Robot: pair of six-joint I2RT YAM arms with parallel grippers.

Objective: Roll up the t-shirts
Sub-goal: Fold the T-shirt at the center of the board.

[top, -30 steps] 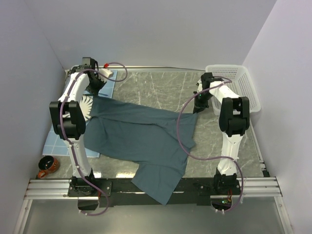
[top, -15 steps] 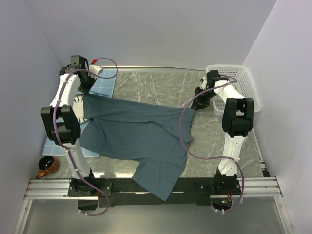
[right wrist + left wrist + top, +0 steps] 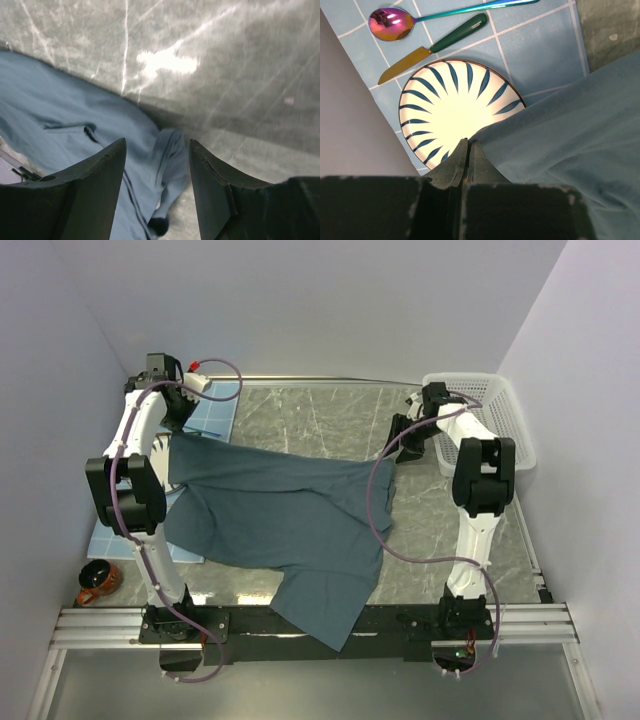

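Right gripper (image 3: 157, 146) has released the t-shirt (image 3: 290, 515); left gripper (image 3: 469, 148) pinches its corner

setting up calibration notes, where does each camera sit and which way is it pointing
Top external: above and behind the bases, looking down at the table and t-shirt; left arm and right arm both show.
Left wrist: on the left arm, facing down over a striped plate; left gripper pinches the t-shirt's edge.
Right wrist: facing down at the table; right gripper stands open above the t-shirt.
Shared: all three see the t-shirt.
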